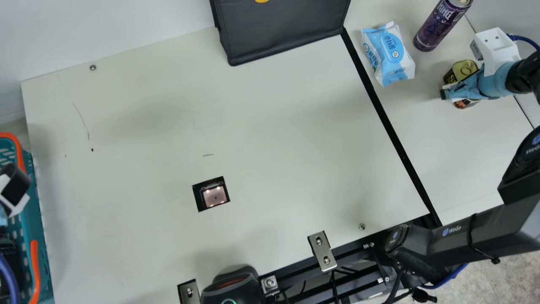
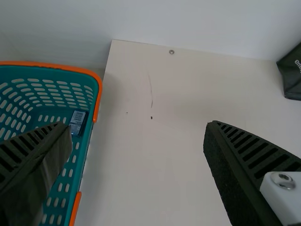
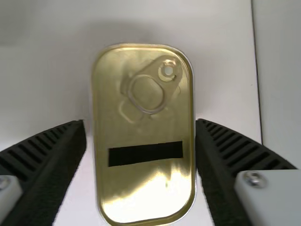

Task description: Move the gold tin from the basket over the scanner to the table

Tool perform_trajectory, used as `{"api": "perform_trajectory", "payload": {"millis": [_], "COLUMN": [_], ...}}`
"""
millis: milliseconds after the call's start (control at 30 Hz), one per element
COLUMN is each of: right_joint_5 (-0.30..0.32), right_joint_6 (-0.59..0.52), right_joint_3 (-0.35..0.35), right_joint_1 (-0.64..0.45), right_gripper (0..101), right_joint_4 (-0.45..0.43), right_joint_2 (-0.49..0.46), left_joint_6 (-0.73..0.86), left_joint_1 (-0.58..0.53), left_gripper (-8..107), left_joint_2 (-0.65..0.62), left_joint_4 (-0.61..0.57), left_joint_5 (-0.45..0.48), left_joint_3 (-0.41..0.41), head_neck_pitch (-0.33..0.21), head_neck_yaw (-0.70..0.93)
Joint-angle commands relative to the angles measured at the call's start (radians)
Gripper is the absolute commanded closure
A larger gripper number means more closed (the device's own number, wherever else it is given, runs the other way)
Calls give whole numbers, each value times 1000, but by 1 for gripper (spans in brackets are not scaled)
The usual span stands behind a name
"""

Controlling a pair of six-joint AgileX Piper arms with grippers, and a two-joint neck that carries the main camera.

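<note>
At the upper right of the main view my right gripper point(image 1: 450, 92) is over the gold tin point(image 1: 465, 67), which rests on the table point(image 1: 468, 139). The right wrist view has the gold tin point(image 3: 143, 122), pull ring up, between the fingers of my right gripper point(image 3: 141, 126); a thin gap separates it from one finger. Part of my left gripper point(image 1: 15, 205) shows over the teal basket point(image 1: 37, 236). In the left wrist view my left gripper point(image 2: 136, 129) stands open and empty, near the basket's orange rim point(image 2: 96, 94). The scanner window point(image 1: 215, 196) lies in the white board.
Near the tin are a blue-white wipes pack point(image 1: 390, 55) and a purple can point(image 1: 441, 25). A black bag point(image 1: 282, 29) stands at the back. A black device point(image 1: 232, 289) sits at the front edge. A small dark box point(image 2: 78, 123) lies in the basket.
</note>
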Motion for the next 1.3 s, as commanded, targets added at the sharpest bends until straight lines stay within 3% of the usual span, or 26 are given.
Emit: {"api": "perform_trajectory", "payload": {"millis": [0,167,300,467,767,1000,1267], "right_joint_5": [-12,-39,-10,100,335,471,574], "right_joint_6": [20,135,265,412,665,888,1145], "right_joint_3": [4,18,16,-23,-148,-210,-219], "right_joint_1": [8,36,71,143,334,568,881], "right_gripper": [8,6,6,6,6,6,6], "right_joint_4": [-17,-106,-198,-267,-310,-398,-542], "right_joint_2": [-16,-87,-185,-320,-508,-615,-727], "left_joint_6": [0,0,0,0,0,0,0], "left_joint_1": [0,0,0,0,0,0,0], "left_gripper": [9,9,9,9,9,9,9], "left_joint_2": [0,0,0,0,0,0,0], "left_joint_4": [0,0,0,0,0,0,0], "left_joint_5": [0,0,0,0,0,0,0], "left_joint_3": [0,0,0,0,0,0,0], "head_neck_pitch": [-30,-30,-30,-30,-30,-30,-30], "head_neck_yaw": [-2,-2,-2,-2,-2,-2,-2]}}
